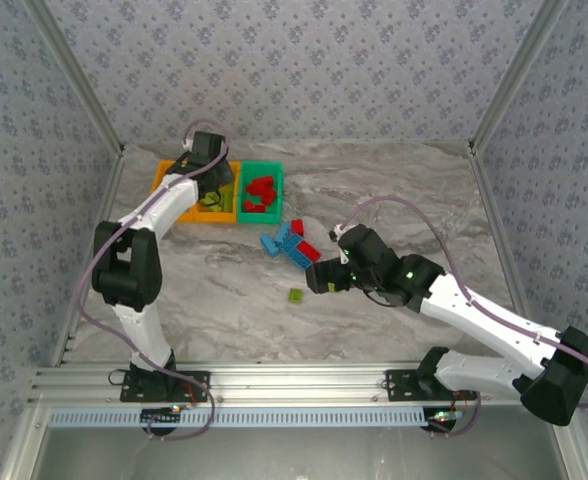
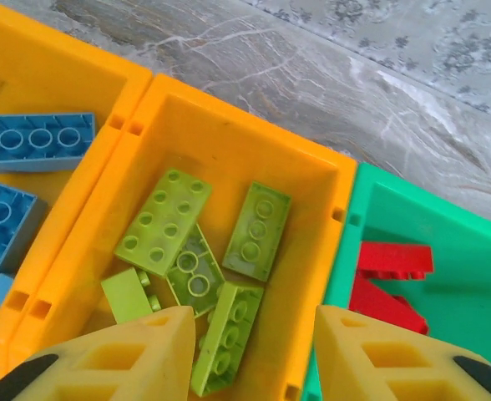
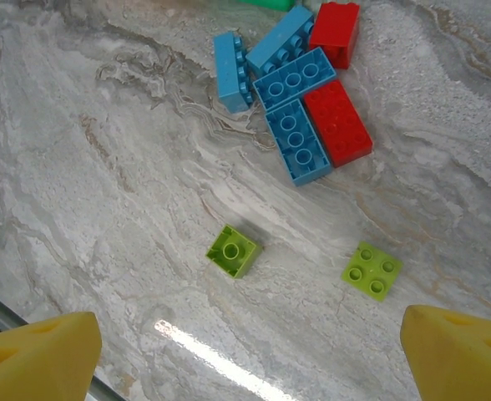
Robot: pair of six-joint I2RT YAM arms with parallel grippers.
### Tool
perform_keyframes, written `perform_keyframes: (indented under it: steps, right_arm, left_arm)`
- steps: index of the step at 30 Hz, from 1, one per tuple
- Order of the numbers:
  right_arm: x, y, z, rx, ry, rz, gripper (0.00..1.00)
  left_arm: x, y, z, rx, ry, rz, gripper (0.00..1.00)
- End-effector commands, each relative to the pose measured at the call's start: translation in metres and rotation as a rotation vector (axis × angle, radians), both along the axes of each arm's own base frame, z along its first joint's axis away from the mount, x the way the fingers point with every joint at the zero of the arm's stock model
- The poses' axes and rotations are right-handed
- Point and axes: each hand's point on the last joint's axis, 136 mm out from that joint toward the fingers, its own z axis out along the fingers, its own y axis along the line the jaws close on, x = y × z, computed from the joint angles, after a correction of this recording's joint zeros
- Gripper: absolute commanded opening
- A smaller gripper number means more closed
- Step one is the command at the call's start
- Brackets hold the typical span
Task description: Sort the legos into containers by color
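Three joined containers stand at the back left: an orange bin (image 2: 28, 75) with blue legos (image 2: 37, 140), a middle orange bin (image 2: 229, 134) with several lime green legos (image 2: 164, 219), and a green bin (image 2: 446, 234) with red legos (image 2: 392, 261). My left gripper (image 2: 254, 322) hangs over the middle orange bin (image 1: 214, 197), jaws apart and holding nothing; a lime brick (image 2: 225, 334) lies in the bin just below its fingers. My right gripper (image 3: 247, 322) is open wide over two small lime bricks (image 3: 233, 251) (image 3: 372, 270) on the table. Blue bricks (image 3: 291, 109) and red bricks (image 3: 337, 124) lie clustered beyond them.
The marble table (image 1: 214, 300) is walled by patterned panels at the back and sides. An aluminium rail (image 1: 304, 385) runs along the near edge with both arm bases. The loose brick cluster (image 1: 289, 243) sits just in front of the green bin (image 1: 262, 190).
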Motion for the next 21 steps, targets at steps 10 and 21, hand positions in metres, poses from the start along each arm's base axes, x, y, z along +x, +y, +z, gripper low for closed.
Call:
perform_keyframes:
  steps: [10,21]
  right_arm:
    - [0.057,-0.023,-0.073,-0.291,0.075,-0.031,0.93]
    - [0.052,-0.024,-0.154,-0.337,0.335,-0.309,0.84]
  left_arm:
    - [-0.236,-0.097,0.123,0.097,-0.218,-0.818,0.57]
    - [-0.348,-0.096,0.087,0.247,-0.49,-1.415,0.84]
